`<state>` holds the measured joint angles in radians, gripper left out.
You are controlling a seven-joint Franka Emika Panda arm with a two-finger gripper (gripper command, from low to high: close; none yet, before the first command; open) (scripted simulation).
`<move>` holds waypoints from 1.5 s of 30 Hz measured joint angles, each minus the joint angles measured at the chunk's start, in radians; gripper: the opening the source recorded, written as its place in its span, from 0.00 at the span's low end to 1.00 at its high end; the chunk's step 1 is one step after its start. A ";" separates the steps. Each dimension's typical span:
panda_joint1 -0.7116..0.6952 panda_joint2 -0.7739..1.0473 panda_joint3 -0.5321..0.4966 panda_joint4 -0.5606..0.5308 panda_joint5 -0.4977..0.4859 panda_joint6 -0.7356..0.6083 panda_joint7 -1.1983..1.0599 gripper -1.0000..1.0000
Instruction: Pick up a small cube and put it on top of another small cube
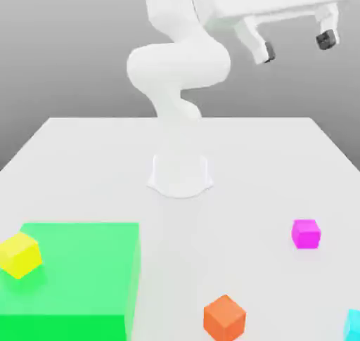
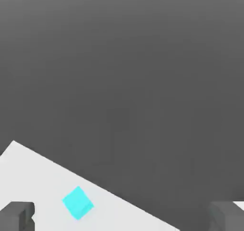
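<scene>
A: Where did the small, plain magenta-pink cube (image 1: 306, 233) sit?

B: On the white desk (image 1: 84, 157), toward the edge at the exterior view's right, well apart from everything else. It lay flat, one face turned nearly square toward the camera. Being a cube, it had no long axis, and no writing showed on it.

A: And the arm?

B: The white gripper (image 1: 295, 46) hung high above the desk, its two dark-tipped fingers (image 1: 324, 40) spread wide with nothing between them.

A: Other pieces?

B: An orange cube (image 1: 225, 317) near the front edge, a cyan cube (image 1: 354, 325) at the front corner on the exterior view's right, and a yellow cube (image 1: 20, 254) on a thick green block.
</scene>
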<state>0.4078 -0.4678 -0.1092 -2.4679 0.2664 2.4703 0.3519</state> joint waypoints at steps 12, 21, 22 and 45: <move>0.202 0.225 0.040 -0.112 0.121 0.113 -0.259 0.50; 0.301 0.371 0.116 -0.203 0.110 0.220 -0.382 0.50; 0.312 0.386 0.125 -0.213 0.100 0.233 -0.389 0.50; 0.435 0.700 0.101 -0.298 -0.324 0.542 -0.264 0.50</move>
<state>0.8428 0.2325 -0.0079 -2.7660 -0.0581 3.0125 0.0880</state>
